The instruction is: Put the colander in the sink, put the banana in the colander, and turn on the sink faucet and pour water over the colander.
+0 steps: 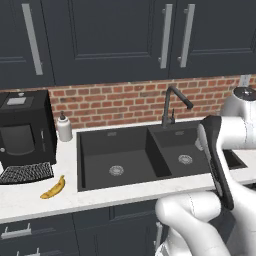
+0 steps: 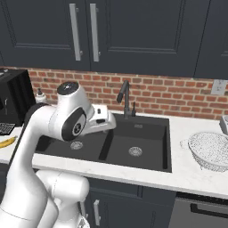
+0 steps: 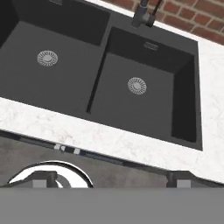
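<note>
The matte black double-basin sink (image 1: pixel 110 150) (image 2: pixel 147 136) (image 3: pixel 153 109) has nothing in either basin. On the counter to its right stands the silvery-white mesh colander (image 2: pixel 209 151), upright. The yellow banana (image 1: pixel 54 188) (image 2: pixel 6 142) lies on the counter to the sink's left, near the front edge. At the back rim, behind the right basin, rises the dark gooseneck faucet (image 1: pixel 172 102) (image 2: pixel 124 95) (image 3: pixel 142 15). My gripper (image 3: pixel 111 180) hangs above the sink's front edge and looks down into the basins. Its fingertips (image 3: pixel 178 178) stand wide apart, open, holding nothing.
A black coffee machine (image 1: pixel 22 130) stands at the far left, with a flat dark mesh tray (image 1: pixel 25 172) in front of it. A white soap dispenser (image 1: pixel 64 127) (image 2: pixel 40 95) sits by the sink's left back corner. Dark cabinets hang above the brick wall.
</note>
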